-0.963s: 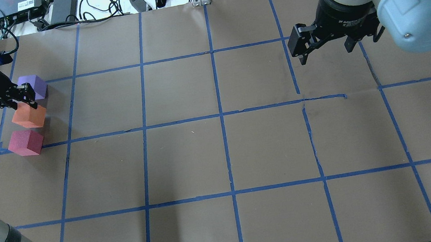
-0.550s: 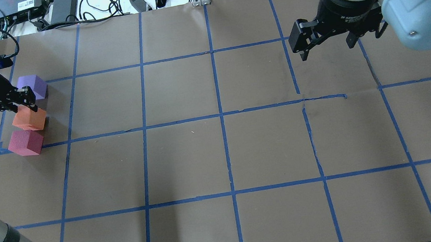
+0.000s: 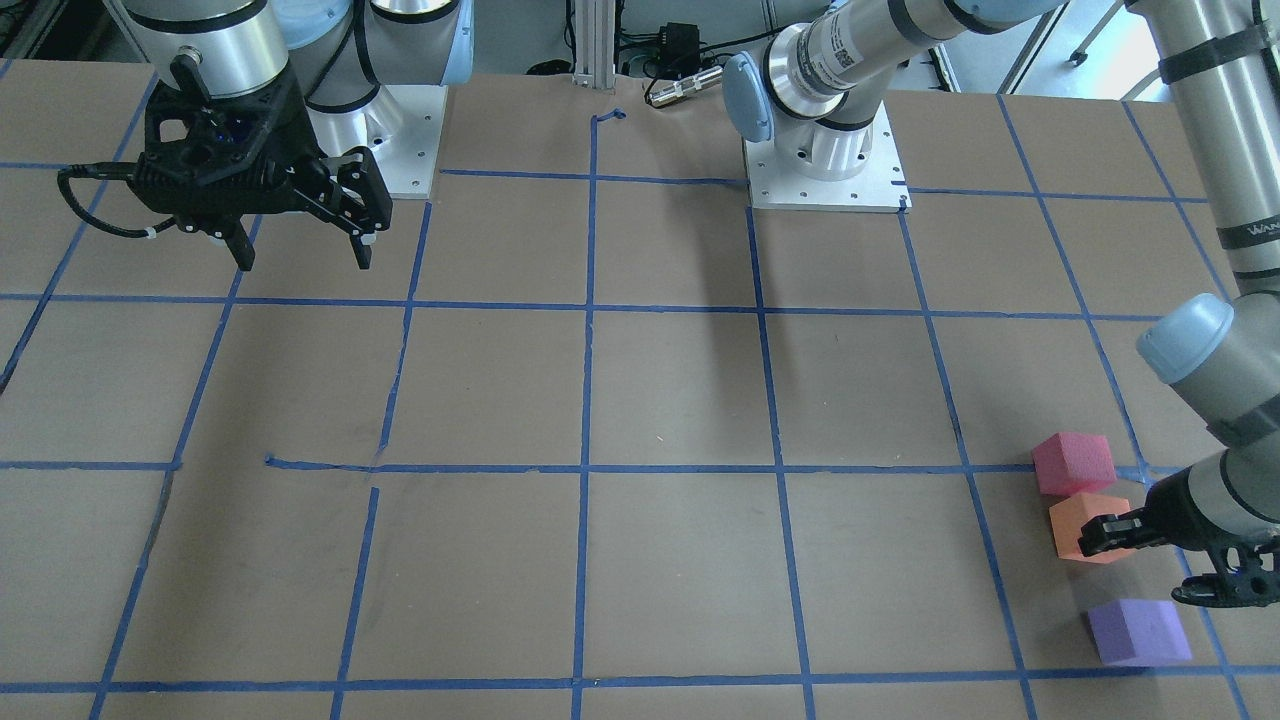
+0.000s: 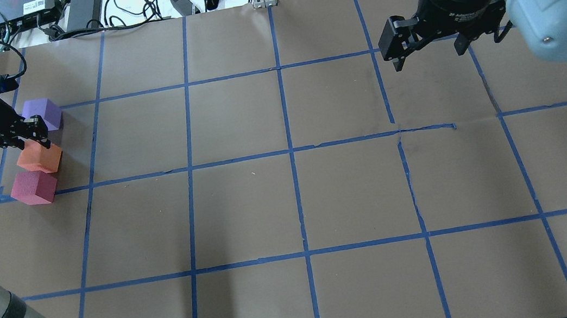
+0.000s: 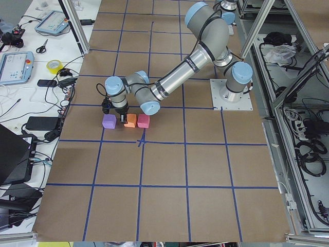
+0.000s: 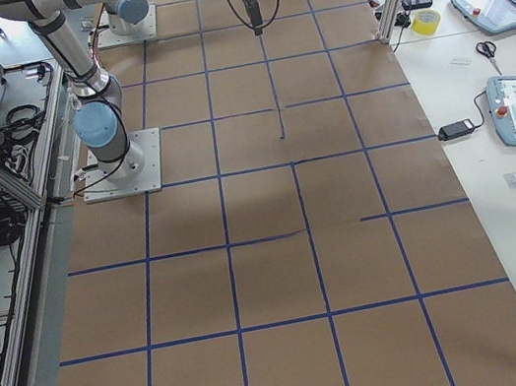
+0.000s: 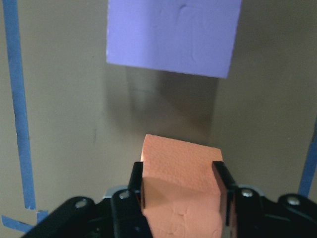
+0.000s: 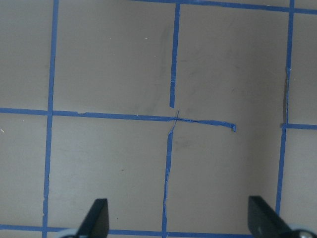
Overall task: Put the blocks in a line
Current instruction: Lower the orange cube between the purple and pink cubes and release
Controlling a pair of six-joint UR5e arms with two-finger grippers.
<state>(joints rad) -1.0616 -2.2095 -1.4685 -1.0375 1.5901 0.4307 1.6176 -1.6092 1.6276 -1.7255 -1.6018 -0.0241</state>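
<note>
Looking through the left wrist camera, we see the left gripper (image 7: 178, 168) drawn in to the width of the orange block (image 4: 39, 158). The block sits between its pads (image 7: 220, 188), with one pad against each side face, and we read that as a grip. We cannot tell whether the block's underside rests on the bench (image 4: 246, 207) or hangs just clear of it.

The three blocks stand well in from the bench's edge on the robot's left, in a row running away from the robot. The pinkish-red block (image 4: 34, 187) is nearest the robot and sits by a crossing of the blue tape (image 4: 298, 201) lines that grid the brown surface. The orange block comes next, just beside the pinkish-red one. In the front-facing view the two seem to meet at a corner. The purple block (image 4: 43, 113) is farthest out, with a bare strip of bench between it and the orange one. In the left side view the row looks roughly straight.

The right gripper (image 3: 303, 255) hangs above the bench on the robot's right, well apart from the blocks. Its fingers are spread wide and hold nothing, and its wrist camera shows only taped bench between the fingertips.
</note>
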